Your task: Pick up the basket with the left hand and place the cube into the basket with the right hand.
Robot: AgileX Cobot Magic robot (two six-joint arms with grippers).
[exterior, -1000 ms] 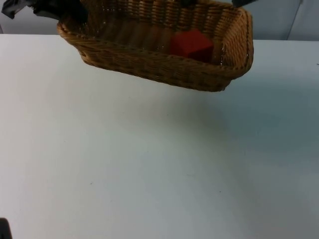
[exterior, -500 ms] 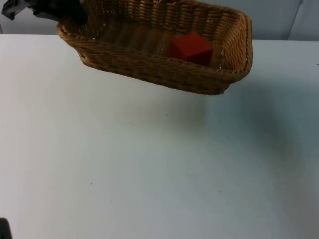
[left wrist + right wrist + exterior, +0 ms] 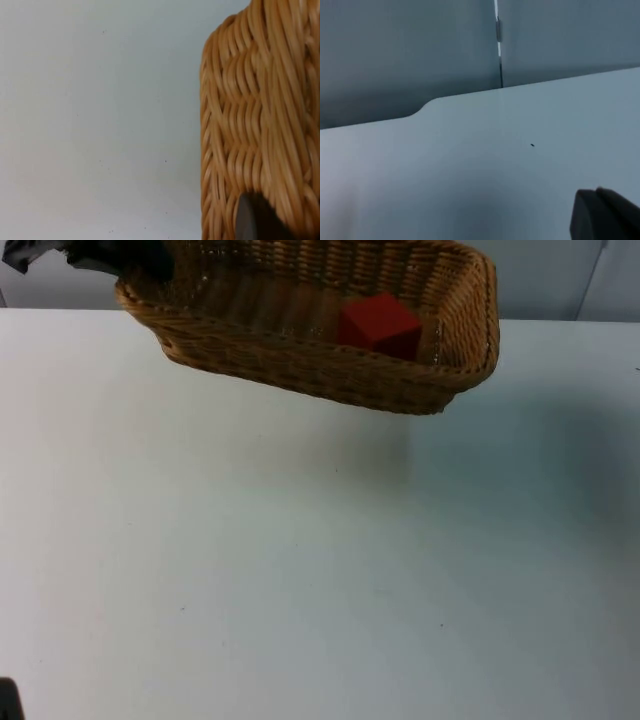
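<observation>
left hand point(image 3: 140, 265) grips at the upper left corner; right fingertip point(image 3: 605, 215) above the table.

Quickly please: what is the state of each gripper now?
Left gripper: shut on the basket rim, basket lifted.
Right gripper: over the table, state cannot be told.

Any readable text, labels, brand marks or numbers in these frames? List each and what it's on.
None: no words, numbers or signs on anything.
Wicker basket: plain weave, no tag.
Red cube inside it: plain faces.
White table: only tiny dark specks.
Grey partition wall: bare.
</observation>
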